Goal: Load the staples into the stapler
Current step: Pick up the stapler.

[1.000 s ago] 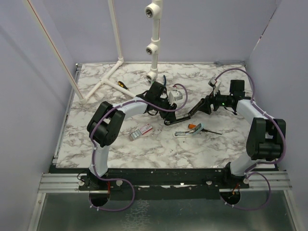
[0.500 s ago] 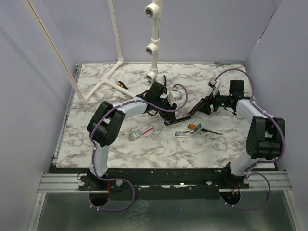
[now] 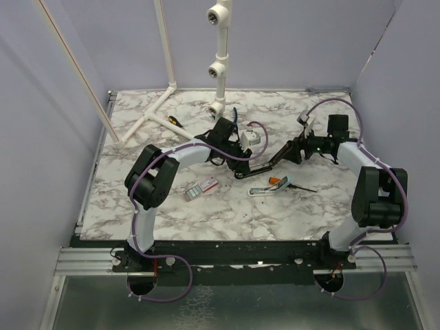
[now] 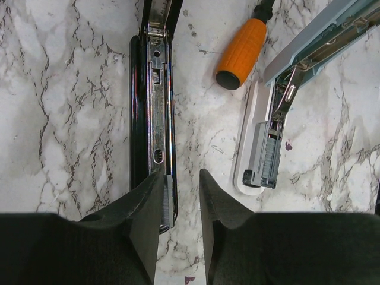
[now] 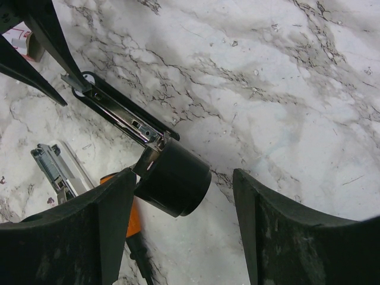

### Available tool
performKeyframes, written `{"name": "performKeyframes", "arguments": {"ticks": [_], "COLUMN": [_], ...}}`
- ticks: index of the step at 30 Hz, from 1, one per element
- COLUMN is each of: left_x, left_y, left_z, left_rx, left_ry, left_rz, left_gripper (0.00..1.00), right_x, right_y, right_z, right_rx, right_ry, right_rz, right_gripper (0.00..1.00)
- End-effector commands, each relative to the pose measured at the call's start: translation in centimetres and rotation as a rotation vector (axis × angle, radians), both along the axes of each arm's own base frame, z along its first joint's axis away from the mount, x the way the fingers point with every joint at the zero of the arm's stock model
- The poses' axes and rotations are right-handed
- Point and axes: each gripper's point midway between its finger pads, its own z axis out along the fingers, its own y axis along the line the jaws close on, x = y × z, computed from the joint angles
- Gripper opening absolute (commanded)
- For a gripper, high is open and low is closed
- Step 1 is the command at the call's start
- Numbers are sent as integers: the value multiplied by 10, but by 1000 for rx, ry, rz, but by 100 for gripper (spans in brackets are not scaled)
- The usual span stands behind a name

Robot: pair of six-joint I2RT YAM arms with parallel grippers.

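Observation:
The black stapler [image 3: 258, 167] lies opened at mid table, its base flat and its cover raised toward the right. In the left wrist view its metal channel [image 4: 155, 89] faces up. A silvery staple strip [image 4: 168, 199] sits at the channel's near end, against my left finger. My left gripper [image 4: 181, 178] [image 3: 242, 159] is narrowly open over that end. My right gripper [image 5: 183, 173] [image 3: 297, 148] is wide open around the raised cover's black end [image 5: 172, 178]. The white and red staples box [image 3: 201, 188] lies left of the stapler.
A pale teal stapler [image 3: 263, 190] [image 4: 267, 148] lies opened beside an orange-handled screwdriver [image 3: 278, 181] [image 4: 240, 44], just in front of the black stapler. White PVC pipes [image 3: 220, 62] and a yellow-black screwdriver [image 3: 175, 120] are at the back left.

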Motion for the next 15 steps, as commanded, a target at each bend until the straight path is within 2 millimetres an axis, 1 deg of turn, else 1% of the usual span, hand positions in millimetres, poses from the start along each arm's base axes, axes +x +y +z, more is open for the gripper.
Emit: {"name": "performKeyframes", "arguments": {"ticks": [1, 15], "left_x": [10, 10], "left_y": [12, 10], "left_z": [-8, -8], "left_rx": [30, 24], "left_ry": [3, 11], "left_rz": [21, 11], "left_gripper": [30, 11], "right_x": [1, 0], "right_y": [2, 2], "right_z": [-1, -4], "right_rx": [4, 4], "right_ry": [13, 21], "right_rz": [14, 16], "right_gripper": [70, 69]}}
